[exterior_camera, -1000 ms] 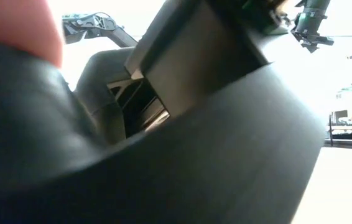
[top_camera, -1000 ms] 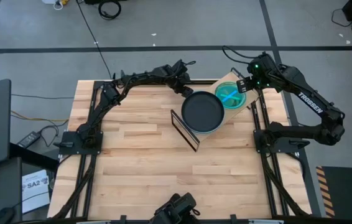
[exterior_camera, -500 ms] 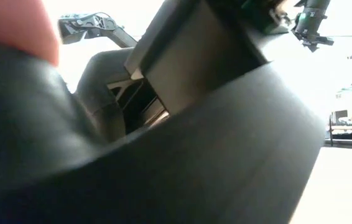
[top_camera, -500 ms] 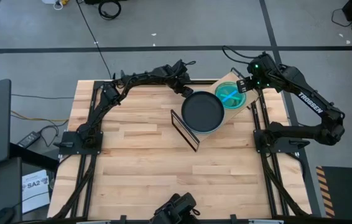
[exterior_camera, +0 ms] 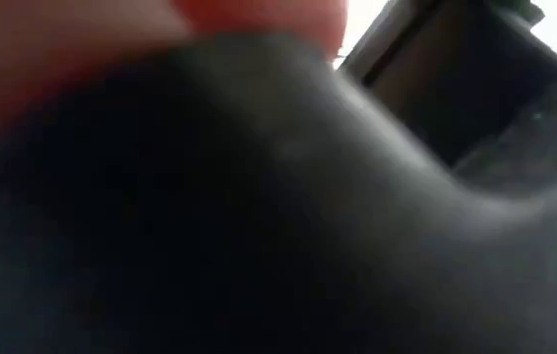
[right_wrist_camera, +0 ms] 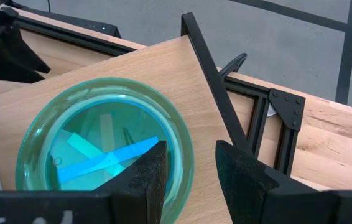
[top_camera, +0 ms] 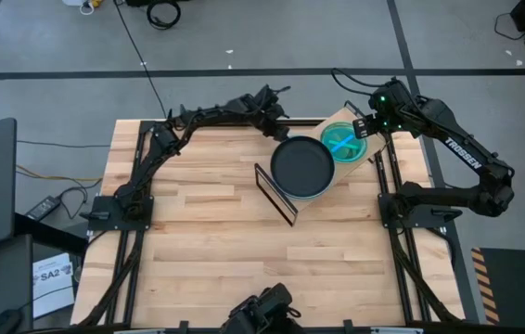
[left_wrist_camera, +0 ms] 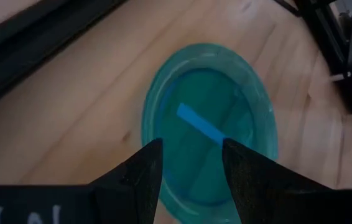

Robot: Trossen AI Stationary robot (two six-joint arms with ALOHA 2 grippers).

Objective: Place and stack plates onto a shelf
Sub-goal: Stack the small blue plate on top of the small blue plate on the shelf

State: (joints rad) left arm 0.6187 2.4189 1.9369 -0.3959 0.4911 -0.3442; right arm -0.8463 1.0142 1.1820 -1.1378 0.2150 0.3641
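Note:
The shelf [top_camera: 339,118], a light wooden board on a black wire frame, stands askew at the table's far right. On it rests a stack of plates with a black plate [top_camera: 302,167] on top. Beside the stack, toward the far right, a smaller teal plate [top_camera: 344,146] lies flat on the board, with light blue strips showing in it [right_wrist_camera: 101,152]. My left gripper [left_wrist_camera: 191,146] hovers open at the far side of the stack [top_camera: 275,107], pointing toward the teal plate [left_wrist_camera: 207,118]. My right gripper [right_wrist_camera: 191,149] hangs open above the shelf's far right corner [top_camera: 363,130].
The shelf's black frame bar [right_wrist_camera: 210,68] runs along the board's edge near my right gripper, and another frame edge [top_camera: 276,193] sticks out at the stack's near left. A dark blurred thing [exterior_camera: 259,216] with a reddish patch fills the low view.
My left gripper has turned a little at the wrist and its tip has swung slightly toward the table's far edge, away from the black plate's rim. In the low view the dark thing in front of the camera has shifted and now covers almost the whole picture.

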